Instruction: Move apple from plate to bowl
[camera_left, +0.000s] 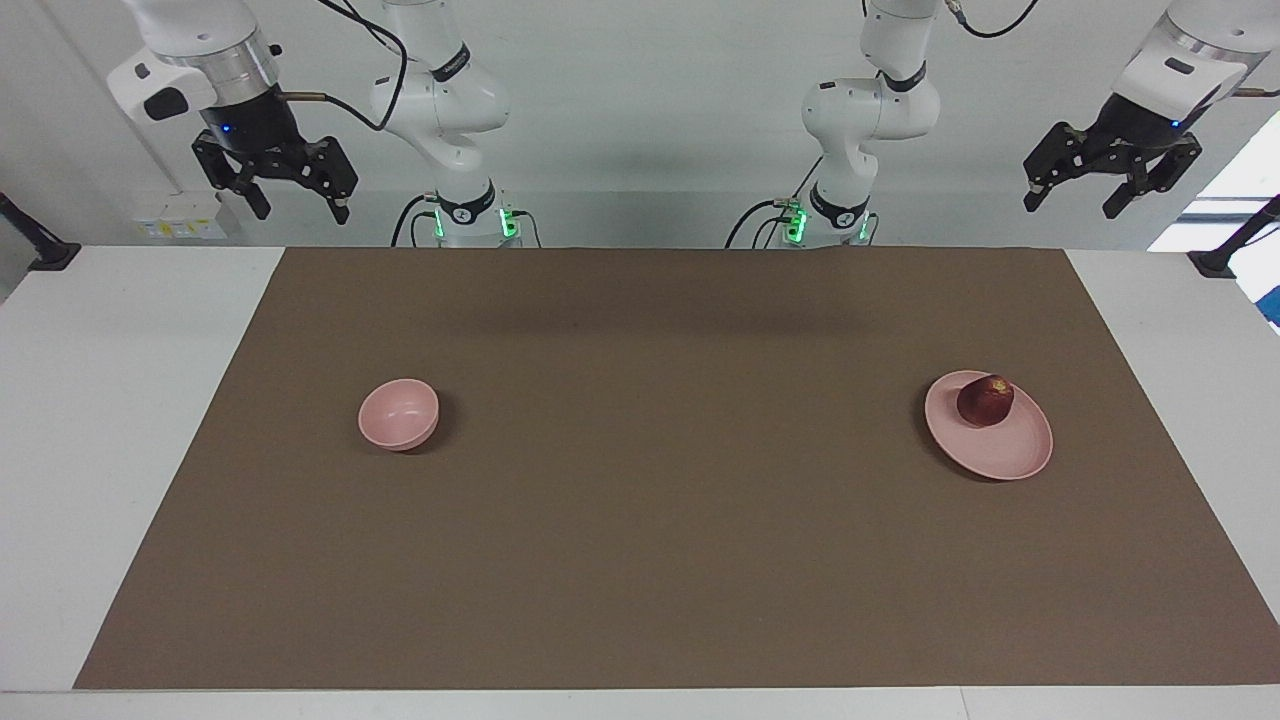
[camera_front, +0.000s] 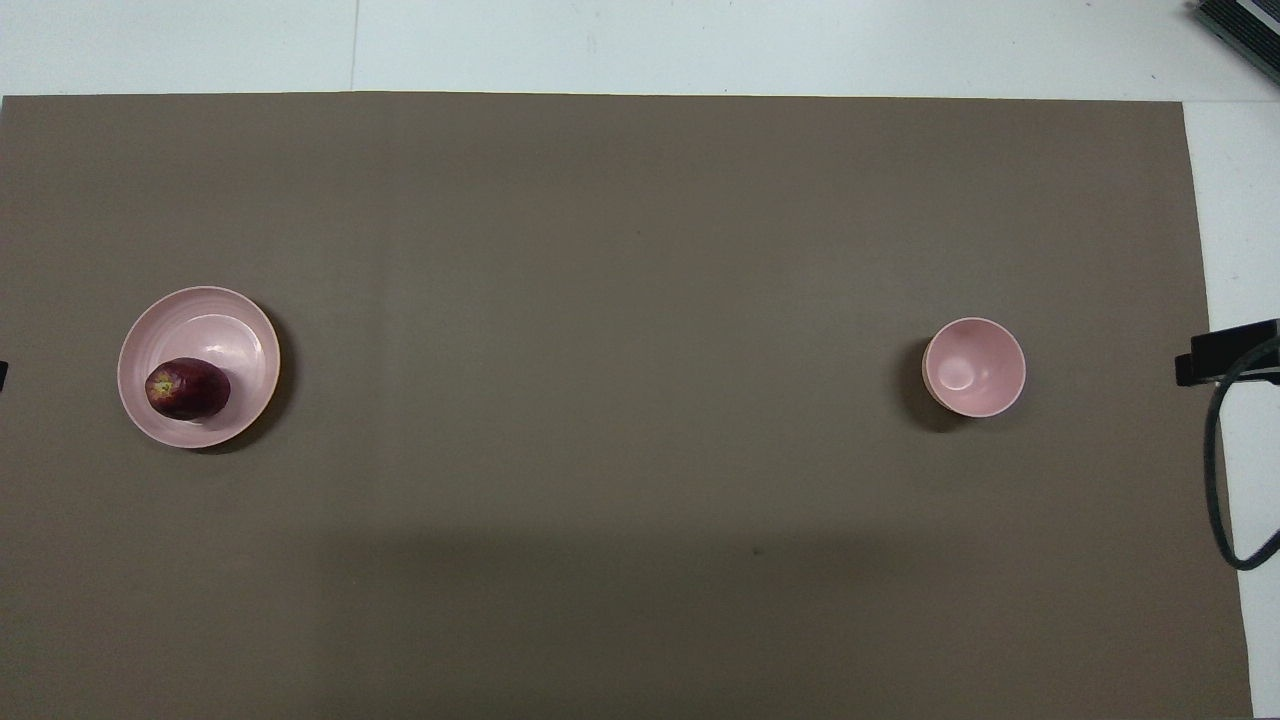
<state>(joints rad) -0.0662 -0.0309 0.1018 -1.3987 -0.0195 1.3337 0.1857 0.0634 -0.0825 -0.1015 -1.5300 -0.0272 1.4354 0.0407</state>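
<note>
The dark red apple (camera_left: 985, 400) (camera_front: 187, 388) lies on the pale pink plate (camera_left: 1000, 445) (camera_front: 215, 330), on the side of the plate nearer the robots, toward the left arm's end of the table. The small pale pink bowl (camera_left: 398, 413) (camera_front: 974, 366) stands empty toward the right arm's end. My left gripper (camera_left: 1080, 198) is open and empty, raised high at its end of the table, well above the table edge. My right gripper (camera_left: 300, 205) is open and empty, raised high at the other end. Both arms wait. Only part of the right gripper (camera_front: 1225, 352) shows in the overhead view.
A brown mat (camera_left: 640, 520) covers most of the white table (camera_left: 100, 400). A black cable (camera_front: 1225, 480) loops at the mat's edge at the right arm's end. Black clamp mounts (camera_left: 1225, 255) stand at the table corners by the robots.
</note>
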